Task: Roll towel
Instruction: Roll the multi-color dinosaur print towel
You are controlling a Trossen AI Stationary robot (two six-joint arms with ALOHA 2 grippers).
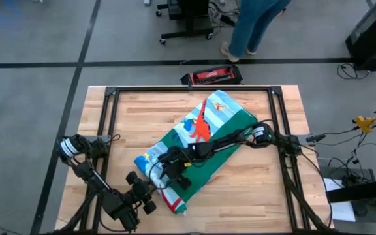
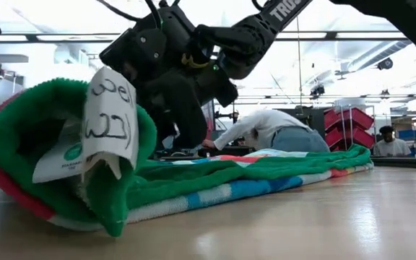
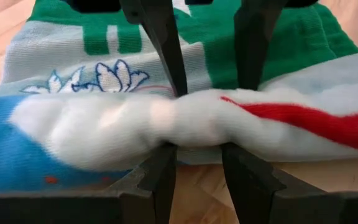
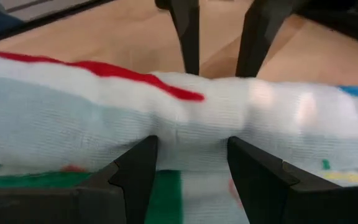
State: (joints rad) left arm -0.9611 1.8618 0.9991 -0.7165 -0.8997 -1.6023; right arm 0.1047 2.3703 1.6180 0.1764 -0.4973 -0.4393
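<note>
One wooden table [image 1: 253, 183] carries one towel [image 1: 224, 121], lying slantwise across its middle, the near end already curled into a roll. My two grippers meet at that roll: my left gripper [image 3: 197, 127] is clamped on the rolled edge from the near side, and my right gripper [image 4: 191, 115] reaches, part open, to the same fold from the far side. If my left grip loosens, I judge the roll could spring open or skew.

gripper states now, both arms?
Left gripper: shut on the towel's rolled edge.
Right gripper: part open at the same roll.
</note>
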